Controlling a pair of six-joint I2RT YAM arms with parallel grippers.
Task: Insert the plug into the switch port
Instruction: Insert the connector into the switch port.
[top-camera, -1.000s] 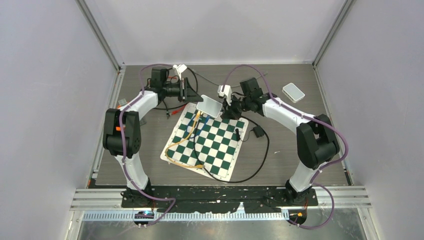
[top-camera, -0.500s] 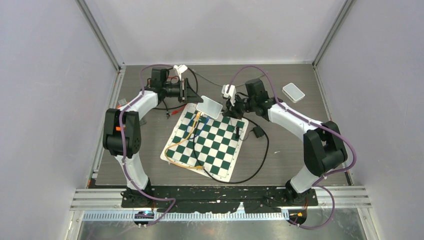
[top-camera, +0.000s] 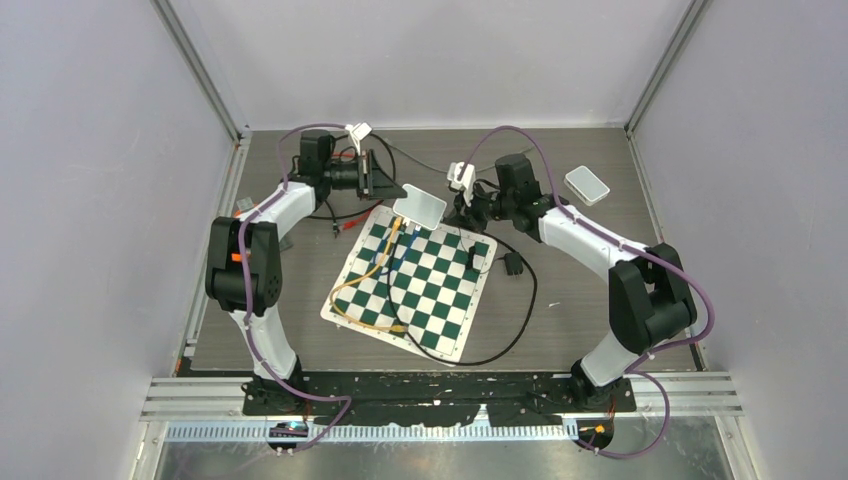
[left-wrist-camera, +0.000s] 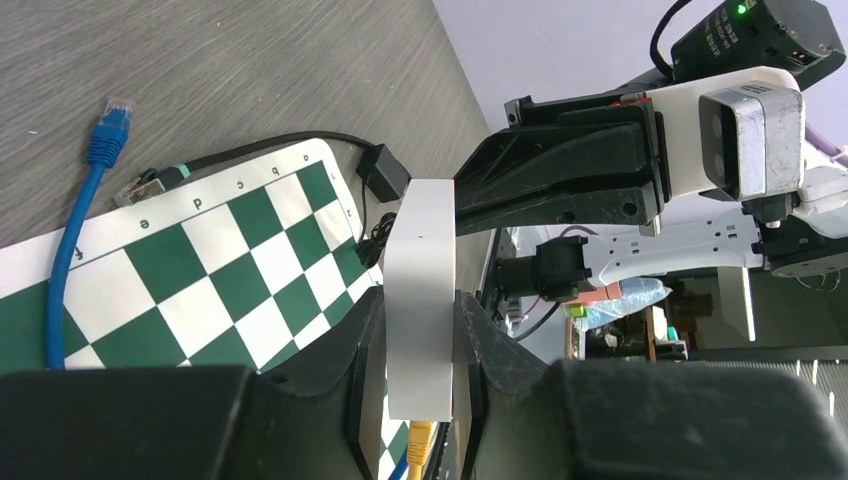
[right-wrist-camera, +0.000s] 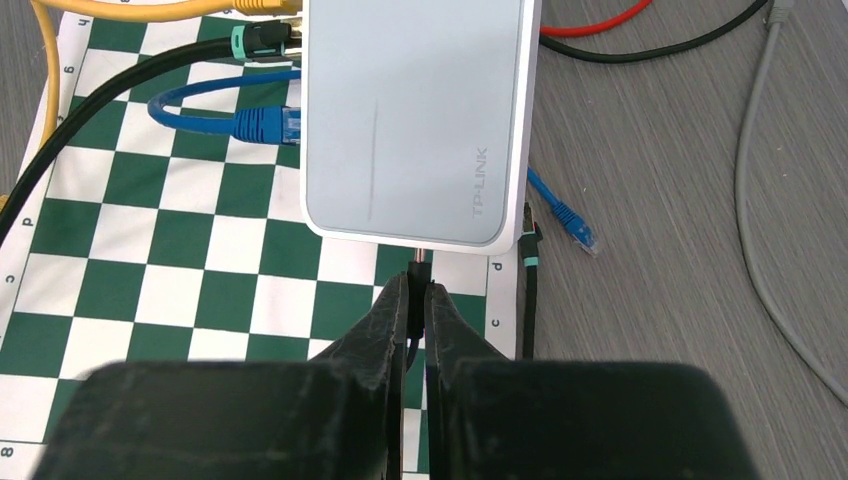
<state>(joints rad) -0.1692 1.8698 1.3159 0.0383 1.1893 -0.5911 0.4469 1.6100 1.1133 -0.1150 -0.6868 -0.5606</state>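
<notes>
- The left tool (left-wrist-camera: 420, 335) is seen closed on the white switch (left-wrist-camera: 420, 230), one finger pressed to each flat face. The switch is held face-up off the desk (top-camera: 300, 330), above the far end of the chess mat (top-camera: 430, 300).
- A yellow cable (right-wrist-camera: 130, 8), a black cable with a teal collar (right-wrist-camera: 150, 75) and a blue cable (right-wrist-camera: 215, 118) are seen running up to one side of the switch. Whether all three are seated cannot be told.
- The plug (right-wrist-camera: 420, 262), a thin one on a black lead, is gripped in the closed right tool (right-wrist-camera: 417, 285). Its tip is placed right at the near edge of the switch.
- The task is judged to be at the insertion itself. Both parts are grasped and brought together, but a fully seated plug is not shown. The push home, and probably the release, are judged to be left.
- "TP-LINK" is read in grey on the switch's face (right-wrist-camera: 490, 185).
- Single letters and digits are printed along the border of the mat, and "d" and "c" can be made out.
- A loose blue connector (right-wrist-camera: 570, 215) is seen lying on the desk to the right.
</notes>
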